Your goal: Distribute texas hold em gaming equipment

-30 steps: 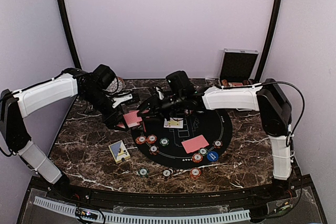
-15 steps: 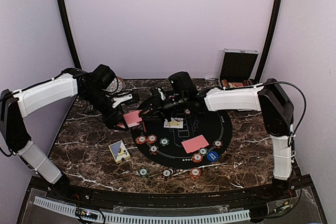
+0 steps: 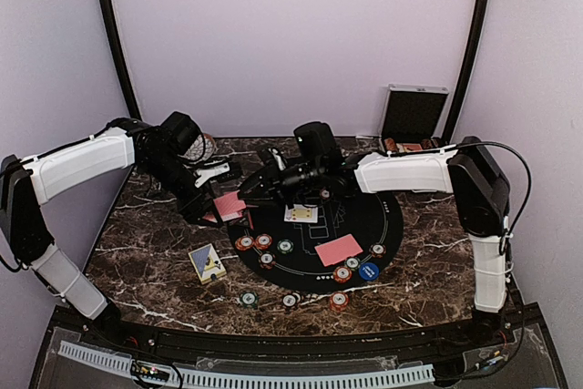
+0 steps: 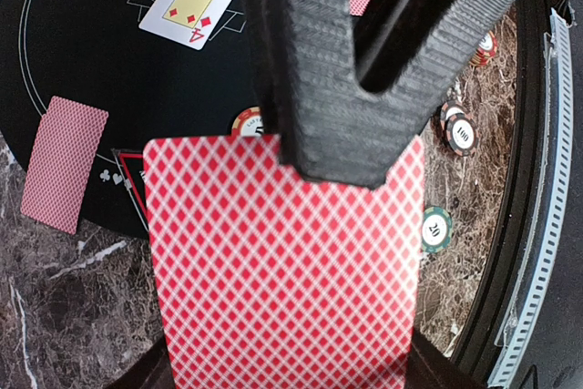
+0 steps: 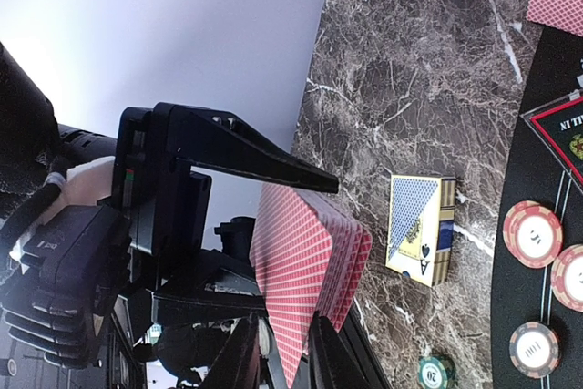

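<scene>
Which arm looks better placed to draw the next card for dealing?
Likely right: the right pincer sits at the edge of the red-backed card stack, a finger on either side, while the left pincer is shut on that stack, holding it.

Pale lilac walls point(image 3: 291, 34) on 3 sides, soft even light. Dark marble-look table point(image 3: 437, 252) w/ white veins; curved black rail point(image 3: 364, 339) along near edge. Black poles point(image 3: 114, 34) at far corners.

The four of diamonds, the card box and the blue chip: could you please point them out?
four of diamonds point(image 4: 191, 2), left wrist view, middle of its face.
card box point(image 5: 417, 225), right wrist view, middle of its top face.
blue chip point(image 3: 368, 271), top external view, its centre.
</scene>
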{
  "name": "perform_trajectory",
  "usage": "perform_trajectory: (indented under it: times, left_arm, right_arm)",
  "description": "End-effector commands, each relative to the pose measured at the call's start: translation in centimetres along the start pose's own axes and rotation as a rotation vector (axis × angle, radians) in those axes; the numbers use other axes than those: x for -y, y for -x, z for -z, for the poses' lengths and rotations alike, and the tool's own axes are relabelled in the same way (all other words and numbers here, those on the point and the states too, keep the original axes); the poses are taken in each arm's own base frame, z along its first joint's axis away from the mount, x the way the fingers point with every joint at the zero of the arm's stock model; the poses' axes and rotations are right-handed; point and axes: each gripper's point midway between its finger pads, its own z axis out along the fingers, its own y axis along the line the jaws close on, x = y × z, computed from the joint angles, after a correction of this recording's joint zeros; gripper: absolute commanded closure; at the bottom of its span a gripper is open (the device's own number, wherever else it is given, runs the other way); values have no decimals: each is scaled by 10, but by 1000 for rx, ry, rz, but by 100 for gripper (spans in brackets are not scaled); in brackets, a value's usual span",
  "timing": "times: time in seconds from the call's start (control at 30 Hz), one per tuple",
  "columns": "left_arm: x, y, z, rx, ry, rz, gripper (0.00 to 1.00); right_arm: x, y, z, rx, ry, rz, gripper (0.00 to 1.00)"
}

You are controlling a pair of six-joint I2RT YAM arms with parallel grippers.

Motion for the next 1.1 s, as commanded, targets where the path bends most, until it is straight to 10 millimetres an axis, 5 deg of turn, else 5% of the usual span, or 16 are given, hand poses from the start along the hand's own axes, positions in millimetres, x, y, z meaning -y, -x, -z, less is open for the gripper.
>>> perform_trajectory:
  times: [0.0,0.5,0.67,0.87,1.07]
  left_arm:
    - [4,10,16,42,12,-30,100]
    - [4,9,17,40,17,-34,100]
    - [4,9,17,39,20,-32,100]
    - [4,6,16,32,23,-31,100]
    - [2,2,14,15,35,-28,100]
  right_arm:
    - [-5,-4,-3,-16,33,15,81]
    - [-3,-10,-16,-41,83,-27,86]
    - [-3,-8,-13,-36,85,-26,96]
    - [-2,0,7,1,46,-7,100]
    - [24,10,49,64,-137,41,100]
